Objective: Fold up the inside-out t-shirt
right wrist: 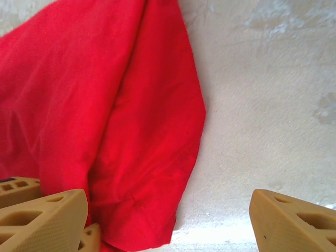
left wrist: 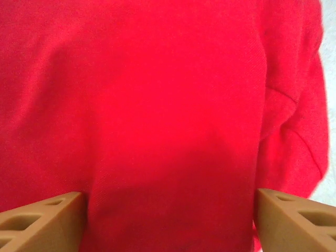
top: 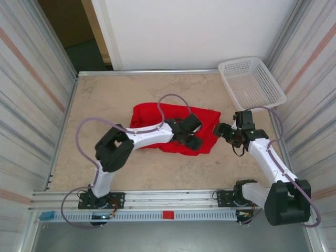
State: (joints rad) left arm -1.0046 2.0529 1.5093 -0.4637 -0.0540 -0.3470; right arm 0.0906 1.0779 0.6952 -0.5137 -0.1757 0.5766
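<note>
Roughly halfway, I judge: the inside-out t-shirt (top: pixel 149 116) lies mid-table (top: pixel 105 94) as a wide rumpled bundle, with more folds needed. My left gripper (top: pixel 195 134) hangs wide open over it and my right gripper (top: pixel 223 130) gapes at its right edge, both empty.
</note>
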